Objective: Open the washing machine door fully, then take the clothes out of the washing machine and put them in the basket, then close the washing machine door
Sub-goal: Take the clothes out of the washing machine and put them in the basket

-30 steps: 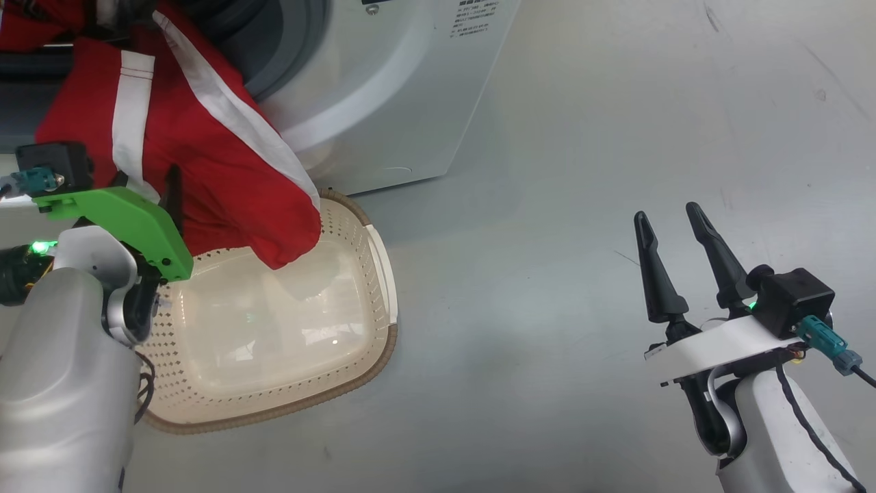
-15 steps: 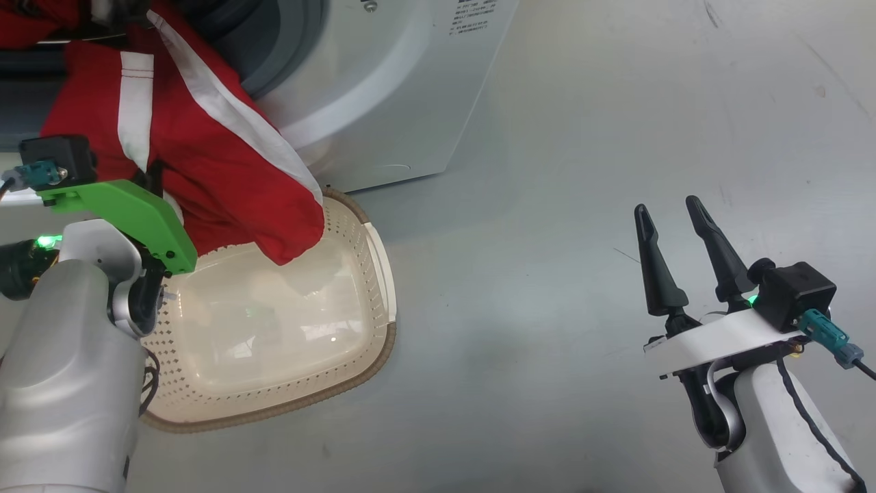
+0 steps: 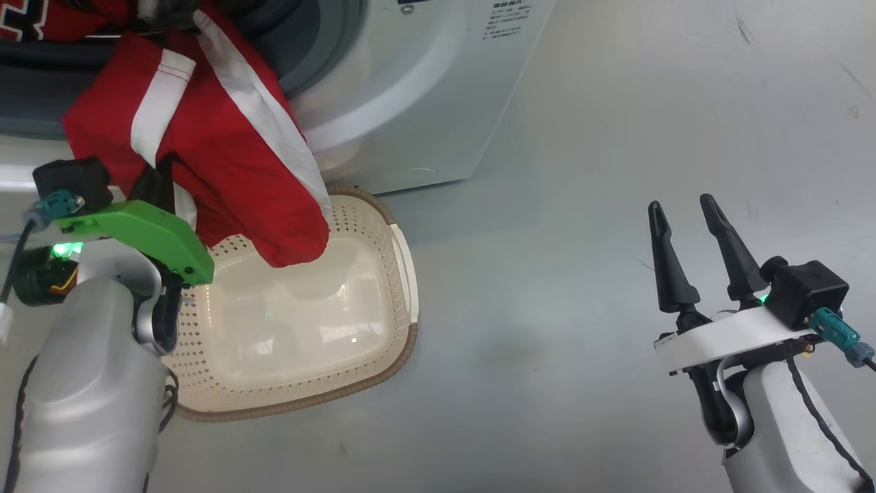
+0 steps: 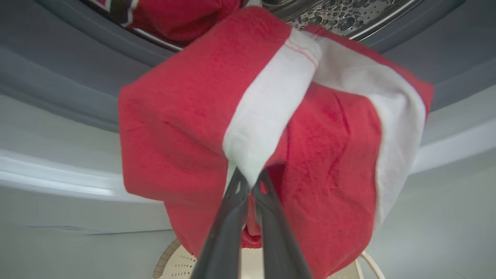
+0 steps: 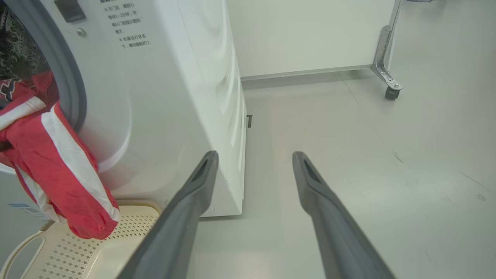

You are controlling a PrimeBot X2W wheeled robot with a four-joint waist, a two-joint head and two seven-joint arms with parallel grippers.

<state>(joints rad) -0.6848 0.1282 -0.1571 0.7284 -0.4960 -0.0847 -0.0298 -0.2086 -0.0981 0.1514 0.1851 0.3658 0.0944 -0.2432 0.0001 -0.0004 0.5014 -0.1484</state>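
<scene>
Firmly shut, the left end effector pinches the clothes hanging above the basket.

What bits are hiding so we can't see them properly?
- Head view: dark lettering on a red jersey is cut off by the top edge.
- Head view: the small printed label on the white washing machine is too tiny to read.
- Left wrist view: the left gripper has its tips buried in the red, white-striped garment.
</scene>
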